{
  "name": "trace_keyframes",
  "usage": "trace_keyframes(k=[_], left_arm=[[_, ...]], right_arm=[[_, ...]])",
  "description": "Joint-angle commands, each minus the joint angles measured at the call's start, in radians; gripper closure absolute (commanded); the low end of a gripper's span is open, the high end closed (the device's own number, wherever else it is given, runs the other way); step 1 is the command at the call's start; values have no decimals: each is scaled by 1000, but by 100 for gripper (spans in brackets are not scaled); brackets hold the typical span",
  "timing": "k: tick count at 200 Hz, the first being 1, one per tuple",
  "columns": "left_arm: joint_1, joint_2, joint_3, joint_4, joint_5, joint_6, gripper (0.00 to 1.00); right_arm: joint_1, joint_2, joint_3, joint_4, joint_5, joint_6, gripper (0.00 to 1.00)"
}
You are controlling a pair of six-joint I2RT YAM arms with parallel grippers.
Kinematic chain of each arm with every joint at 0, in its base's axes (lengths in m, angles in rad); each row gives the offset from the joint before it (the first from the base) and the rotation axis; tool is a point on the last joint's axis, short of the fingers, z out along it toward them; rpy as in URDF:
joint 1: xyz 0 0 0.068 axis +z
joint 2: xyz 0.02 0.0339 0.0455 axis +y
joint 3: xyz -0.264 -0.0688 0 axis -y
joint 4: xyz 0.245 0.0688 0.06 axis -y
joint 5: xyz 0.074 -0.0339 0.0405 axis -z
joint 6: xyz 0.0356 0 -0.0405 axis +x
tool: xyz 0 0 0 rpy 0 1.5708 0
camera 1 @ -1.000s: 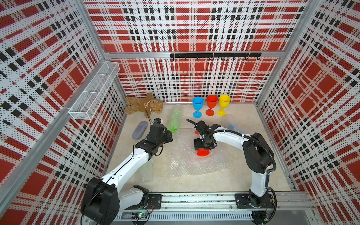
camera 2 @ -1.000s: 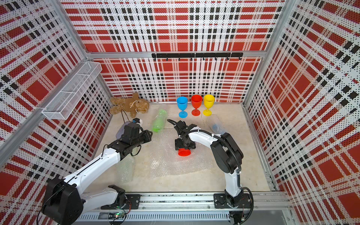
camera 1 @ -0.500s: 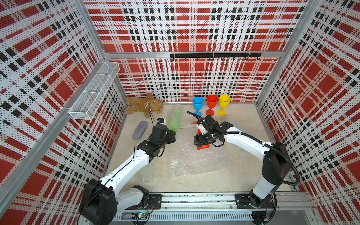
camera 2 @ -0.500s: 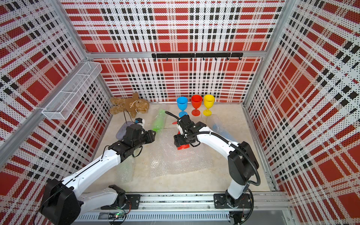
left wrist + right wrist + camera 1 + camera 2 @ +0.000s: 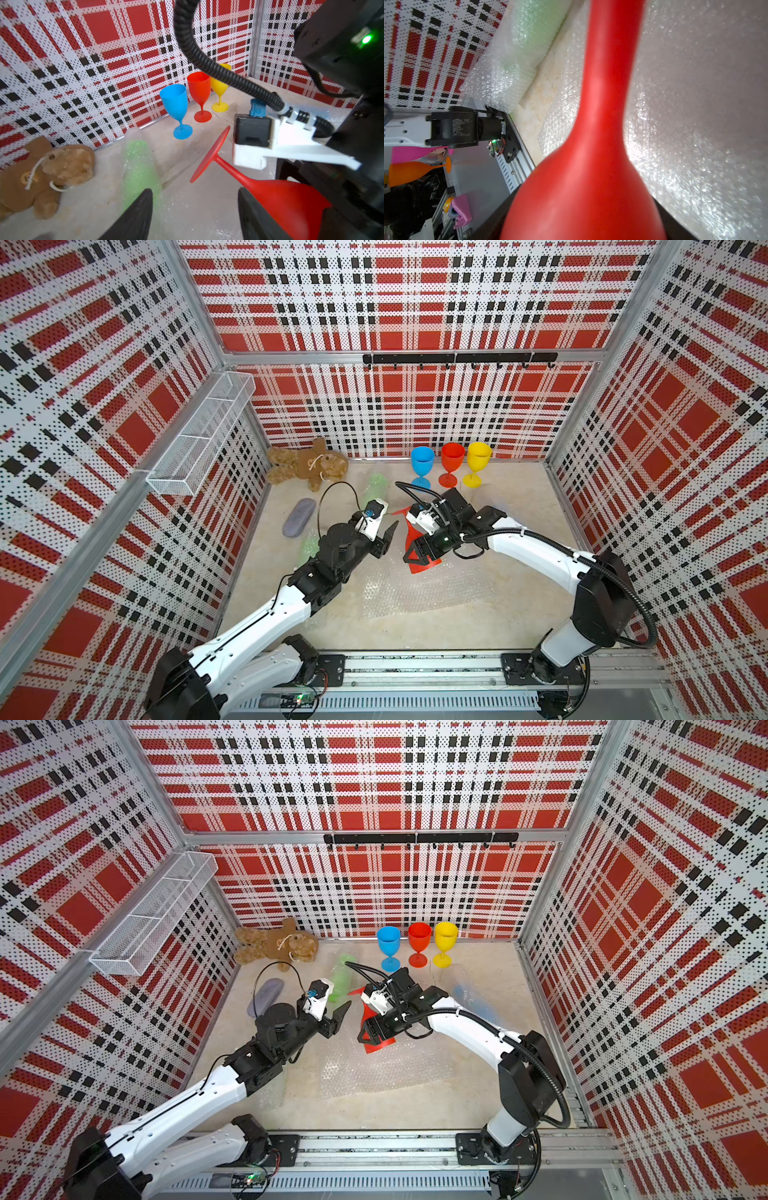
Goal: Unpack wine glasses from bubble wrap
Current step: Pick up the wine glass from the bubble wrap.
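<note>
The left hand [image 5: 388, 538] hung spread and empty just off the left edge of the flat bubble wrap sheet [image 5: 415, 593]. Beyond that sheet's far left corner lay a green goblet [image 5: 376, 485] still rolled in its wrap. Above the sheet's far edge, the right hand [image 5: 419, 551] was clamped on the bowl of the red goblet [image 5: 422, 567], which hung bare and clear of the sheet, tilted with its foot towards the back.

The step looked like passing this freed goblet to the open left hand. To do it well, the right wrist would need to keep the foot and stem within the left hand's reach. It would also need a path that cleared the blue goblet [image 5: 422, 460], the upright red one [image 5: 452, 458] and the yellow goblet [image 5: 478, 456], all well behind the sheet. The grip should probably hold until the left hand had closed on the goblet. The left hand would do best coming in to take the goblet by its stem or foot. A blue goblet in wrap [image 5: 473, 996] lay past the sheet's right far corner.

A second earlier the left hand had been nearly pressed together at the sheet's left edge, and it had since spread. The red goblet had sat lower, against the sheet, and the right arm had been folded tighter.
</note>
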Motion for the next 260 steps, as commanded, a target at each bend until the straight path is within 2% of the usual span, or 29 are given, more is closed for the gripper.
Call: trace_keyframes(k=[1, 23, 53, 73, 131, 148, 183, 234, 260], left_arm=[[19, 30, 10, 63, 32, 152, 34], [52, 33, 3, 82, 98, 147, 38], [85, 29, -1, 100, 194, 141, 56], [84, 32, -3, 109, 237, 151, 57], [52, 68, 23, 111, 226, 203, 54], [35, 85, 41, 94, 208, 227, 60], [40, 93, 46, 80, 206, 239, 86], [39, 86, 45, 81, 212, 259, 100], [40, 75, 36, 81, 215, 278, 100]], right_arm=[[4, -57, -13, 32, -78, -51, 26], [4, -84, -28, 43, -94, -58, 28], [4, -116, -63, 60, -100, -57, 30], [4, -127, -78, 69, -110, -51, 31], [13, -104, -64, 73, -148, -38, 32], [16, -88, -51, 68, -156, -37, 32], [19, -72, -38, 63, -157, -37, 32], [28, -52, -25, 48, -165, -48, 33], [29, -43, -19, 37, -152, -50, 30]])
